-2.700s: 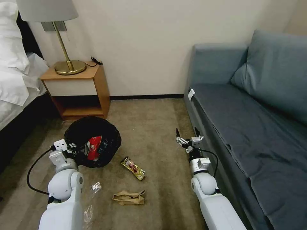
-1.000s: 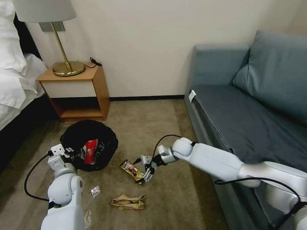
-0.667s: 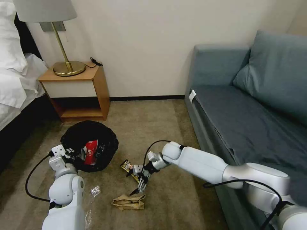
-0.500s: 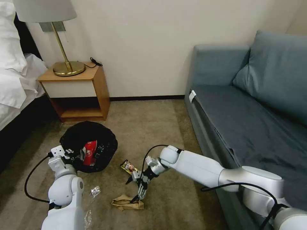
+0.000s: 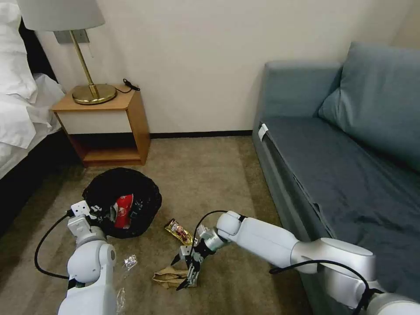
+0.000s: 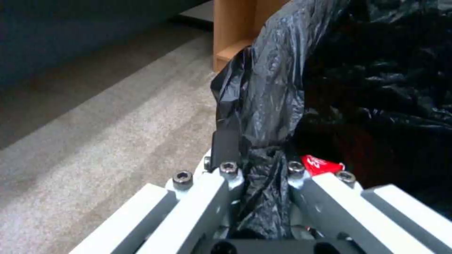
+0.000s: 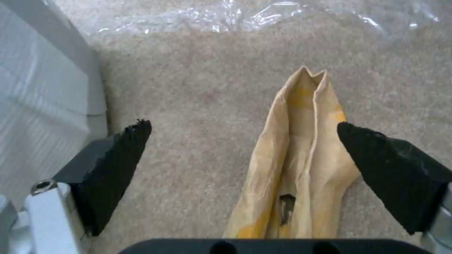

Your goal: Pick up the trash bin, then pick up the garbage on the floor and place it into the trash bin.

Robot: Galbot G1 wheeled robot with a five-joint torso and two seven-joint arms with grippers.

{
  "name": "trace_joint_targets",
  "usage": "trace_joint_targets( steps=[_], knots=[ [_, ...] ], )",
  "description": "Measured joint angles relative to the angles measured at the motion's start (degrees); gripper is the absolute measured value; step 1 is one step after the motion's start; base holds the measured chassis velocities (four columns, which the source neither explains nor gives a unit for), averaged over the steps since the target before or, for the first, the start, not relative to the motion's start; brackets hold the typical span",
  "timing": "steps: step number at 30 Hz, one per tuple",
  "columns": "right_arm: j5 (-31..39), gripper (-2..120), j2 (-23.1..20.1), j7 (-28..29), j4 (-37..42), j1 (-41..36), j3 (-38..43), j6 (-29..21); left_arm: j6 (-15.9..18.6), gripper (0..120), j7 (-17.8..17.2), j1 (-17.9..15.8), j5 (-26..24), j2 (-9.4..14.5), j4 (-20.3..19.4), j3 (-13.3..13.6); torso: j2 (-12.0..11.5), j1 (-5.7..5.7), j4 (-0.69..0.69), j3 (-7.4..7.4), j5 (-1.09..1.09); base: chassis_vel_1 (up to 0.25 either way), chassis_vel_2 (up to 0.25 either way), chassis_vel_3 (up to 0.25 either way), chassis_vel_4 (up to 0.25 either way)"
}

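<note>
Moved down and across from beside the sofa to the crumpled brown paper bag (image 5: 168,277) on the tan carpet (image 5: 210,175). Right gripper (image 5: 187,271) now low over that bag, jaws wide open, one black pad (image 7: 118,155) on bare carpet, the other pad (image 7: 391,169) at the bag's far edge. Not pinched yet. Looks like the bag is the next piece to go in.

Left gripper (image 6: 259,176) clamped shut on the crinkled black liner of the small round trash bin (image 5: 122,203), near the wooden nightstand (image 5: 105,127). Red-and-white snack bag (image 5: 122,212) already inside. Clear crinkly plastic (image 5: 129,261) lying by the left arm, wrapper also left on the floor.
</note>
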Motion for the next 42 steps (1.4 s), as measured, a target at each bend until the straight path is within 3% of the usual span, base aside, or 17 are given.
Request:
trace_joint_targets(
  steps=[20,42],
  knots=[
    [-7.95,100,7.33,1.56,-14.49,-4.52,4.86,6.21,-0.57,2,-0.52,1.82,0.0,-0.16,-1.13,-0.39,0.0,0.0,0.0,0.0,0.0,0.0,0.0,0.0,0.0],
    [-7.97,21,6.12,3.55,-14.91,-5.01,6.07,7.56,-0.8,2,-0.54,1.24,0.08,-0.14,-0.6,-0.25,0.0,0.0,0.0,0.0,0.0,0.0,0.0,0.0,0.0]
  ],
)
